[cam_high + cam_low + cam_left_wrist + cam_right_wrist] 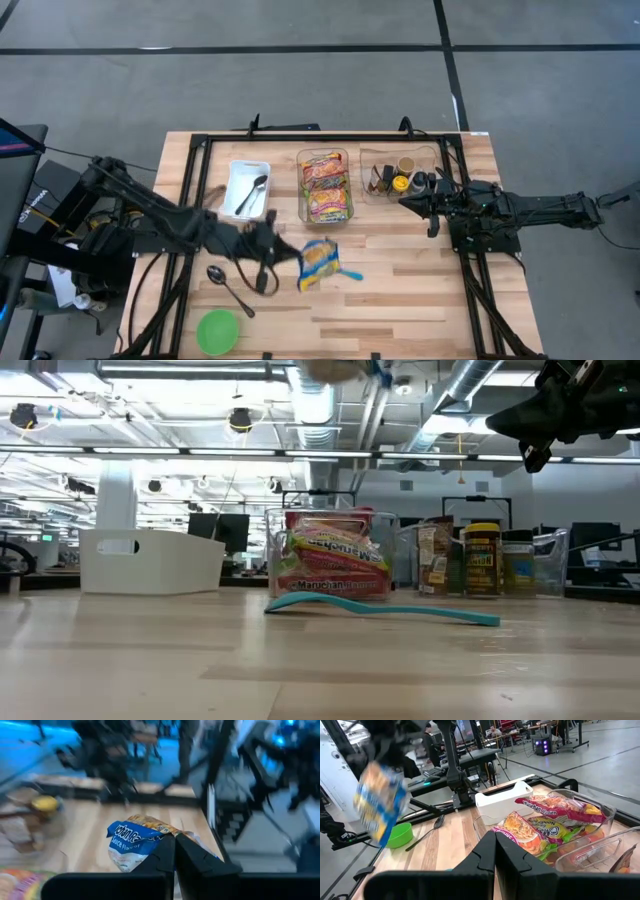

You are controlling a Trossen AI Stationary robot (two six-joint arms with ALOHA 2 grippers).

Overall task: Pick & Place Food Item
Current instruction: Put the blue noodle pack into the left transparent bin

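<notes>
Your left gripper (283, 247) is up off the table with its jaws pinched tight on the edge of the blue and yellow noodle packet (319, 264); in the left wrist view the packet (137, 841) juts out just past the closed fingertips (165, 852), hanging free in the air. From the right wrist view you can see the same packet (380, 802) dangling, tilted, well above the wood.

Below the jaws and a little beyond the packet, a teal spoon (350, 274) lies flat on the table (420, 300); in the low view that spoon (385, 611) stretches across in front of the clear noodle bin (335, 555). Back toward your left arm's base from the jaws, a metal spoon (228, 287) rests on the boards, with a green bowl (217, 331) just past it near the table edge. The white tray (247, 189), a second spoon lying in it, sits to one side of the jaws, next to the clear bin (326, 186) stacked with noodle packets.

Your right gripper (407, 201) hovers by the clear condiment bin (398, 175), jaws pressed together on nothing; its own view shows the fingertips (496, 851) meeting above the noodle bin (555, 820), well apart from the held packet.
</notes>
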